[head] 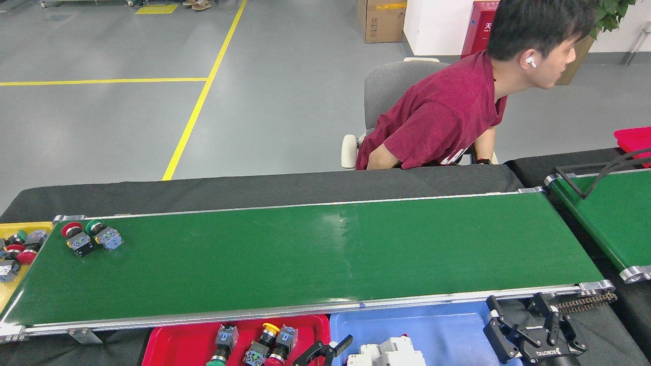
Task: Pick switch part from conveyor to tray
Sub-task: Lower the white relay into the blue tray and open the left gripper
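The conveyor (315, 254) is a long dark-green belt with silver rails. Two switch parts lie at its far left end: one red-capped (76, 240), one green-capped (103, 235). My left gripper (325, 349) pokes up at the bottom edge between the red and blue trays; its black fingers are spread with nothing between them. Just to its right, white switch parts (391, 353) lie in the blue tray (447, 325). My right gripper (519, 312) stands open and empty at the bottom right, off the belt's near corner.
A red tray (173, 345) at the bottom holds several capped switches. A yellow tray (12, 295) with more parts sits past the belt's left end. A person (437, 117) sits behind the conveyor, leaning right. A second green belt (610, 213) with a black guide bar lies at right.
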